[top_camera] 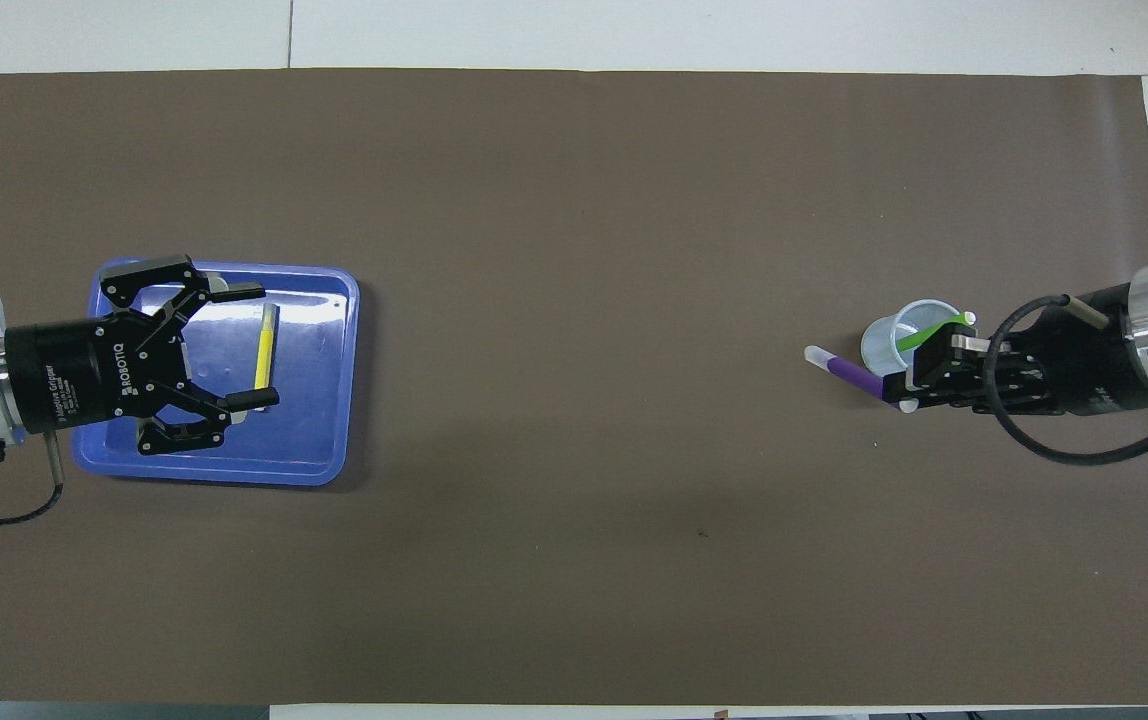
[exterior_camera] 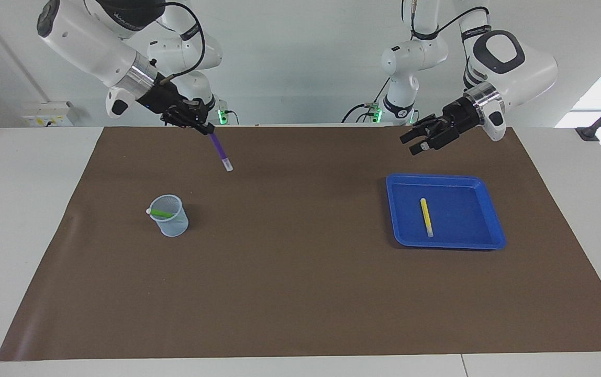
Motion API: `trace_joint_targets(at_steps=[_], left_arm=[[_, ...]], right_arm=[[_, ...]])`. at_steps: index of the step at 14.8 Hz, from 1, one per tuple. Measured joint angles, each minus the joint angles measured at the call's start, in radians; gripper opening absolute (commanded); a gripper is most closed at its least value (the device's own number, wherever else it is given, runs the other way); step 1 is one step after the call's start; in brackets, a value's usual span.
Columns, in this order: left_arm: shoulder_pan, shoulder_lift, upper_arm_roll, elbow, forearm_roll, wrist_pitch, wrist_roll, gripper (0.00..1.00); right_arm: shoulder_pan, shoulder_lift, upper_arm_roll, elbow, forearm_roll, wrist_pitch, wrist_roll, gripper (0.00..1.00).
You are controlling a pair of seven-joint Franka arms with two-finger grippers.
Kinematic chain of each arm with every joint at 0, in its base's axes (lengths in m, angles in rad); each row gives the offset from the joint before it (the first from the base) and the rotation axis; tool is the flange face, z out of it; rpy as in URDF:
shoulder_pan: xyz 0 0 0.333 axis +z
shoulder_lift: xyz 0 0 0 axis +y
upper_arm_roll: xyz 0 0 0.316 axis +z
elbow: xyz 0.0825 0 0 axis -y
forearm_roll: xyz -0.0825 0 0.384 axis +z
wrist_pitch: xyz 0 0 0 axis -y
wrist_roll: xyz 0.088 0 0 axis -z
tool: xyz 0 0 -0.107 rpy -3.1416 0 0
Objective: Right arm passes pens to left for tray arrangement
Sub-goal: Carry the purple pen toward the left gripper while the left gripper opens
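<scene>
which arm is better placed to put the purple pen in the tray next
Left. The left gripper hangs open over the blue tray, which holds the yellow pen. The right gripper, shut on the purple pen, is up near the mesh cup.

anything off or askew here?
Nothing stands out. Yellow pen lies flat in the tray, green pen leans in the cup, right gripper holds the purple pen, left gripper open.

the tray (exterior_camera: 444, 183) looks like shiny smooth blue plastic. the brown mat (exterior_camera: 300, 293) looks dull, like paper. the cup (exterior_camera: 170, 222) is mesh.
</scene>
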State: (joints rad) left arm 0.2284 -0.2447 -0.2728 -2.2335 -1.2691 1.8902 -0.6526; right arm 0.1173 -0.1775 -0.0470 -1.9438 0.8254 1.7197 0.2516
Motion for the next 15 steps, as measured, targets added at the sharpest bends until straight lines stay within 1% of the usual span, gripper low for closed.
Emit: trace_joint_targets(at_steps=[2, 4, 6, 8, 10, 12, 15], left_arm=[[-0.006, 0.018, -0.001, 0.000, -0.067, 0.006, -0.006, 1.00], [-0.028, 0.029, -0.001, 0.000, -0.127, 0.053, -0.028, 1.00], [-0.079, 0.034, -0.003, -0.001, -0.153, 0.117, -0.051, 1.00], [-0.115, 0.035, -0.004, -0.001, -0.166, 0.148, -0.069, 1.00], [-0.121, 0.035, -0.004, 0.000, -0.182, 0.159, -0.083, 1.00], [-0.124, 0.036, -0.004, 0.000, -0.193, 0.180, -0.087, 1.00], [-0.145, 0.036, -0.004, 0.004, -0.209, 0.192, -0.096, 1.00]], right_arm=[[0.063, -0.010, 0.006, -0.035, 0.112, 0.090, 0.000, 0.00], [0.136, -0.013, 0.012, -0.060, 0.217, 0.197, 0.008, 0.00], [0.199, -0.013, 0.014, -0.075, 0.315, 0.289, 0.018, 0.00], [0.257, -0.013, 0.015, -0.086, 0.394, 0.382, 0.038, 0.00], [0.304, -0.013, 0.015, -0.092, 0.423, 0.427, 0.063, 0.00], [0.333, -0.011, 0.016, -0.099, 0.433, 0.437, 0.075, 0.00], [0.341, 0.013, 0.033, -0.108, 0.434, 0.447, 0.076, 0.00]])
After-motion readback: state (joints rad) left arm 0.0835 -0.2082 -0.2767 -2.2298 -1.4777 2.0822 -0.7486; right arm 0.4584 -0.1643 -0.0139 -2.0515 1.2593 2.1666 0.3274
